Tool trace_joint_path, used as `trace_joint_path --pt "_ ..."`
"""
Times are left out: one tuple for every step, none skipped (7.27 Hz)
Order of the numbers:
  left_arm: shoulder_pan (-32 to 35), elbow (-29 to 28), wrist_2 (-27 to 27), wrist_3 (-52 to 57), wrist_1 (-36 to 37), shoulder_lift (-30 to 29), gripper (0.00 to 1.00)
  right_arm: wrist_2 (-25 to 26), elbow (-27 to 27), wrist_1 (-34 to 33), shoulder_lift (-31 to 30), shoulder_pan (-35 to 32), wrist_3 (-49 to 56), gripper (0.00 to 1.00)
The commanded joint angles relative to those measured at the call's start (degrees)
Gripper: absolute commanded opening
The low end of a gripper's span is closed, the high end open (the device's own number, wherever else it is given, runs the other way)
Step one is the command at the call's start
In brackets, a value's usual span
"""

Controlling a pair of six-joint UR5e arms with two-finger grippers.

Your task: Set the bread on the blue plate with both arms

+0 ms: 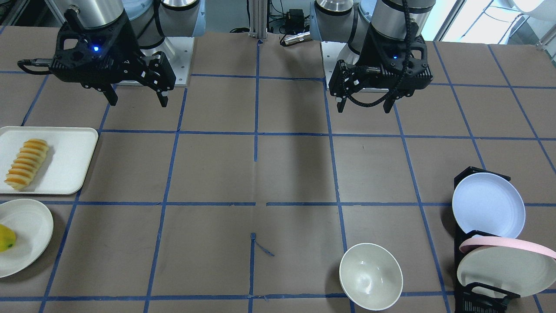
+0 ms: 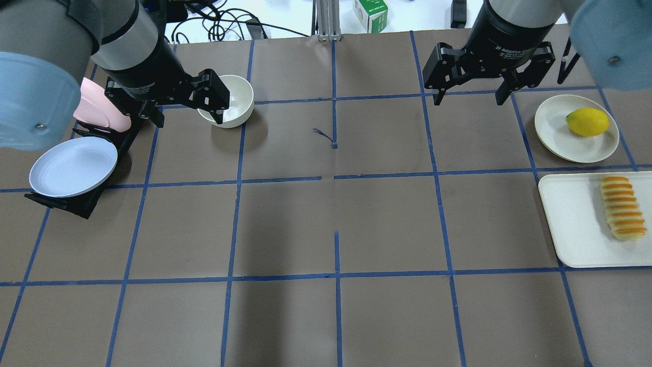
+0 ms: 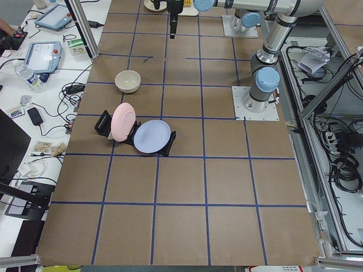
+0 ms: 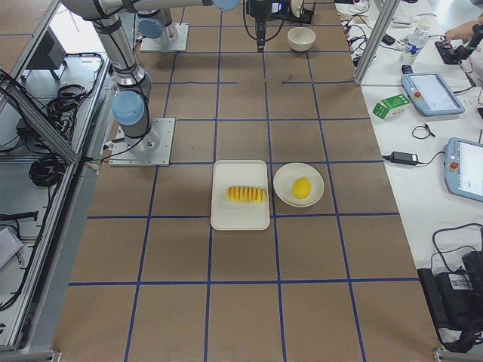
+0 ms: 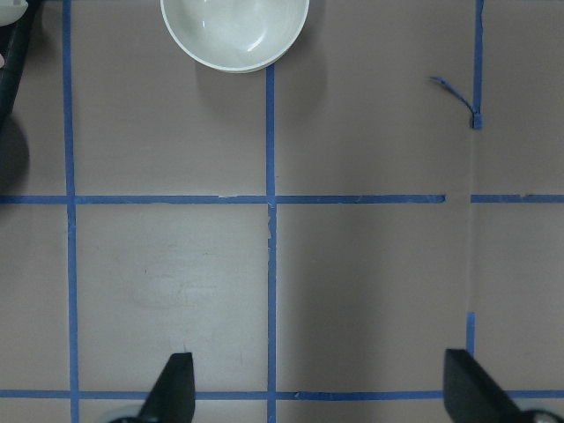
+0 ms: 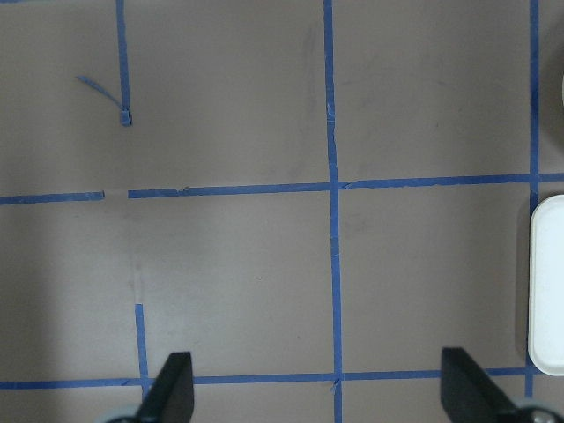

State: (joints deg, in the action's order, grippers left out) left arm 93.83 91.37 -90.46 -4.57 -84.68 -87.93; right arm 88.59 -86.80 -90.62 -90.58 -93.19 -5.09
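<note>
The bread [image 2: 622, 207] lies on a white tray [image 2: 570, 229] at the table's right side; it also shows in the front view [image 1: 27, 163] and the exterior right view [image 4: 247, 194]. The blue plate [image 2: 73, 166] leans tilted in a black rack at the left, also in the front view [image 1: 488, 204] and the exterior left view [image 3: 152, 136]. My left gripper [image 2: 188, 117] [image 1: 365, 103] [image 5: 322, 392] hangs open and empty above the table, near the bowl. My right gripper [image 2: 469, 99] [image 1: 137, 99] [image 6: 317, 388] hangs open and empty, left of the tray.
A pink-rimmed plate [image 1: 504, 245] stands in the same rack [image 2: 61, 204] behind the blue one. A cream bowl [image 2: 234, 99] [image 5: 234, 31] sits by my left gripper. A lemon [image 2: 587, 122] lies on a cream plate [image 2: 555, 132] beyond the tray. The tray's edge [image 6: 546, 291] shows in the right wrist view.
</note>
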Motion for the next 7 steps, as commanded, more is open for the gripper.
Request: trace_joint_path --pt "-0.05 -0.05 0.02 0.0 0.04 -0.05 1.0 -0.26 -0.13 -0.43 0.05 0.02 0.26 1.0" --pt "-0.05 -0.05 0.02 0.0 0.04 -0.05 1.0 -0.78 -0.13 -0.96 0.05 0.02 0.09 1.0" --pt "-0.05 -0.05 -0.07 0.0 0.04 0.12 1.0 -0.87 -0.13 -1.22 0.14 0.02 0.52 1.0" --pt "-0.31 0.04 -0.16 0.0 -0.04 0.39 1.0 -0.87 -0.13 -1.23 0.23 0.11 0.52 1.0" --pt "-0.31 -0.05 -0.42 0.0 -0.13 0.48 1.0 -0.27 -0.13 -1.14 1.19 0.11 0.52 1.0" --pt "-0.74 -0.05 -0.68 0.09 0.04 0.65 1.0 0.0 -0.13 -1.14 1.81 0.11 0.44 1.0" --pt "-5.19 0.04 -0.6 0.17 -0.04 0.57 1.0 0.09 -0.13 -1.23 1.81 0.28 0.52 1.0"
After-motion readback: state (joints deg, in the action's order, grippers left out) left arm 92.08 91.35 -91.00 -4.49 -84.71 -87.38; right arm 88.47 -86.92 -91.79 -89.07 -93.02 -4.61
